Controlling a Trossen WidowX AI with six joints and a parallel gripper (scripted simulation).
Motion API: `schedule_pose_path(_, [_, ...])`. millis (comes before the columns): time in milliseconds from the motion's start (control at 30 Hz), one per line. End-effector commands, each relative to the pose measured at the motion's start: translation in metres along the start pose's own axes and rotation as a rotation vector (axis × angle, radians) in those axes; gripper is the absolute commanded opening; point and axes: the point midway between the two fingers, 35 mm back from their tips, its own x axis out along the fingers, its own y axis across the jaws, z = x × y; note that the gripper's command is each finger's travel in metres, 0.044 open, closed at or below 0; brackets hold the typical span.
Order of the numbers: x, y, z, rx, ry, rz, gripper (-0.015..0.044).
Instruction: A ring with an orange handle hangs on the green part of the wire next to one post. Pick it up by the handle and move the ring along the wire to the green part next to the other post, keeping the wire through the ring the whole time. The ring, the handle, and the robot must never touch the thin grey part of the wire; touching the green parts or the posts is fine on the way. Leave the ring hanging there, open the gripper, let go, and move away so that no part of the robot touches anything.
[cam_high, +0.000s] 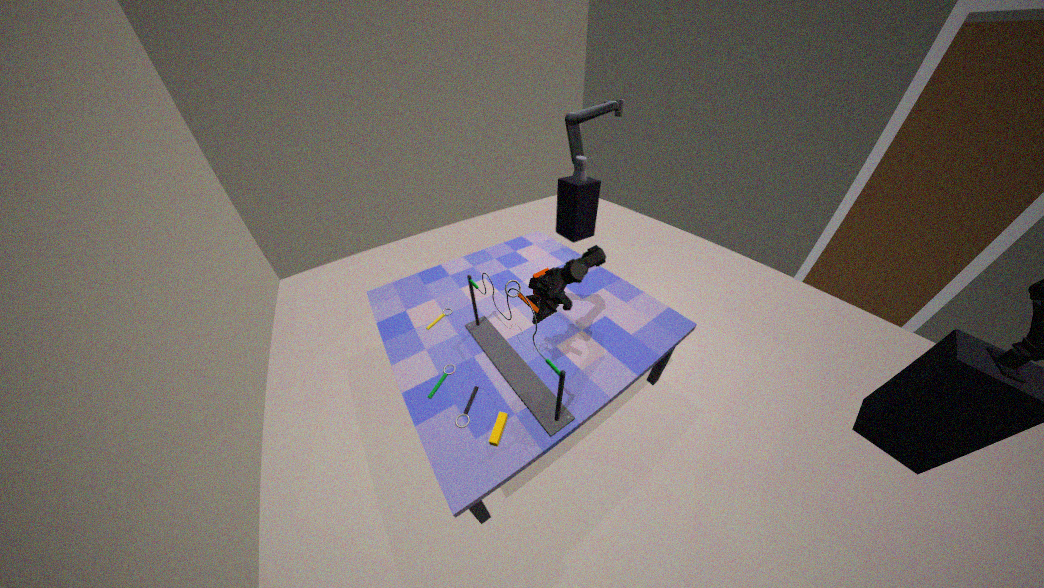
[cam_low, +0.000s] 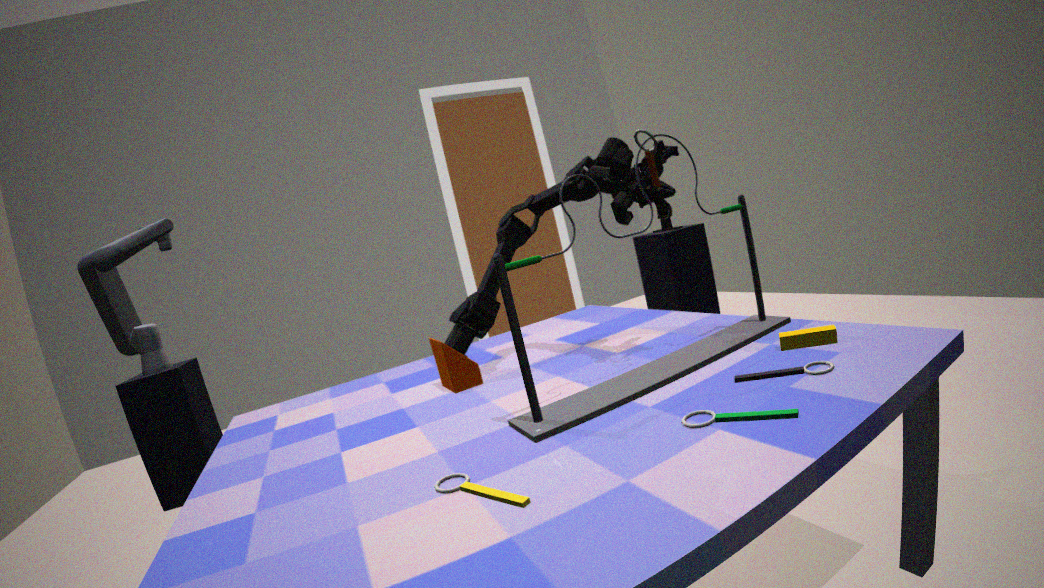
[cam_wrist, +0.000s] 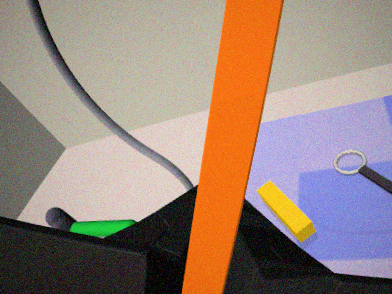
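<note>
The wire game stands on a grey base plate (cam_high: 511, 365) (cam_low: 642, 376) with two dark posts (cam_high: 474, 300) (cam_high: 560, 394) (cam_low: 520, 336) (cam_low: 751, 255). Green wire parts (cam_high: 475, 281) (cam_high: 552, 364) (cam_low: 523, 261) (cam_low: 730, 208) (cam_wrist: 100, 226) sit beside the posts. The thin grey wire (cam_low: 694, 178) (cam_wrist: 80, 98) loops between them. My gripper (cam_high: 539, 295) (cam_low: 646, 181) (cam_wrist: 195, 285) is shut on the orange handle (cam_high: 532, 305) (cam_low: 650, 168) (cam_wrist: 234, 151), high over the middle stretch of the wire. The ring (cam_high: 509, 292) at the handle's end is too small to tell whether it touches the wire.
A yellow-handled ring (cam_high: 438, 319) (cam_low: 495, 493), a green-handled ring (cam_high: 438, 383) (cam_low: 752, 414), a black-handled ring (cam_high: 469, 400) (cam_low: 770, 373) (cam_wrist: 376, 178) and a yellow block (cam_high: 498, 428) (cam_low: 807, 337) (cam_wrist: 287, 211) lie on the checkered table. An orange wedge (cam_low: 454, 365) sits by my arm's base.
</note>
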Motion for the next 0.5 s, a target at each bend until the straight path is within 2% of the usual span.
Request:
schedule_pose_path(0, [-0.0007,0.0001,-0.001,0.051,-0.005,0.025,-0.015])
schedule_pose_path(467, [-0.0004,0.0061,-0.0003,0.208,-0.025,0.113,-0.015])
